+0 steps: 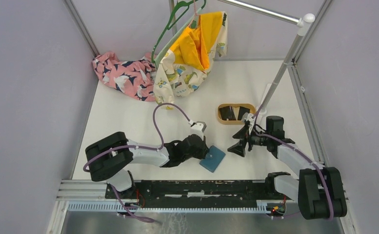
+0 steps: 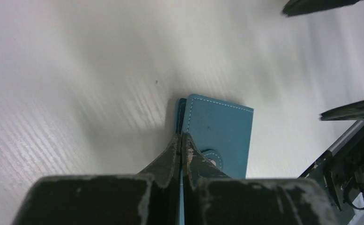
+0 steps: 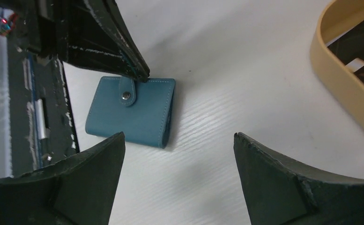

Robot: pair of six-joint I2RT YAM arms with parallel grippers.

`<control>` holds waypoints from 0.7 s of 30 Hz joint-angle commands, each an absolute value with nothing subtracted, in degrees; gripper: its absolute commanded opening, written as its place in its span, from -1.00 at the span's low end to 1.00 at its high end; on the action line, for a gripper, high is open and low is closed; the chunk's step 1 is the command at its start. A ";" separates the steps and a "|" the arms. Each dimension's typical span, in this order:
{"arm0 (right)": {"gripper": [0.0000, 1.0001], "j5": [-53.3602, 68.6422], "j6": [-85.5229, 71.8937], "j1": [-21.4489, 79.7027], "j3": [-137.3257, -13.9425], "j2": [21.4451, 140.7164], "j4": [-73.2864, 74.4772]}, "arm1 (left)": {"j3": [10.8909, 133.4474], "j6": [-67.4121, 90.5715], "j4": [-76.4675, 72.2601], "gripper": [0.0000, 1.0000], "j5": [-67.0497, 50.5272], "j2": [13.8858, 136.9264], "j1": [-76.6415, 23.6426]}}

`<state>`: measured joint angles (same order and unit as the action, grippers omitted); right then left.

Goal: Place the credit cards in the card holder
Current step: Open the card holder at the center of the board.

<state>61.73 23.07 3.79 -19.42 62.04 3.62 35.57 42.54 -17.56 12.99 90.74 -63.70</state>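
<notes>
From above: one teal leather-like folding wallet (image 1: 212, 158) lies flat on the white bench (image 1: 129, 117), near its front edge and between the two arms. It is turned like a diamond, with its long axis running diagonally from near-left to far-right. The left pincer (image 1: 204, 155) is at the wallet's left edge, and the right pincer (image 1: 240, 141) hangs just beside it. One oval tan wooden tray (image 1: 235, 113) sits further back and holds dark flat cards (image 1: 227, 113) — two, as far as can be told.

Left wrist: the left pincer's fingers (image 2: 174, 152) are pinched together on the wallet's near edge, with a teal sliver showing between them.

Right wrist: the right pincer (image 3: 179, 140) is spread wide and holds nothing. The wallet lies beyond it with its long axis across the frame — one snap tab (image 3: 127, 93) folds over the far edge, where the left pincer's tip meets it. The tray's rim is at the right, well apart.
</notes>
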 commanded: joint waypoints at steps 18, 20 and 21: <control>0.96 64.73 16.32 8.62 -18.43 65.92 -7.42 | 38.77 28.35 -36.24 -0.97 17.35 85.17 -66.86; 0.96 64.56 18.09 8.89 -18.86 66.08 -6.77 | 38.37 27.20 -36.92 -0.96 16.02 85.07 -66.82; 0.96 64.46 18.28 9.40 -18.66 66.16 -7.24 | 38.32 26.62 -37.30 -0.96 15.13 85.12 -66.81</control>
<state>63.40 10.41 8.47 -16.53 66.39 -8.78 36.82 32.80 -31.88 18.28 86.83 -66.74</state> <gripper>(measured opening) 0.979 0.022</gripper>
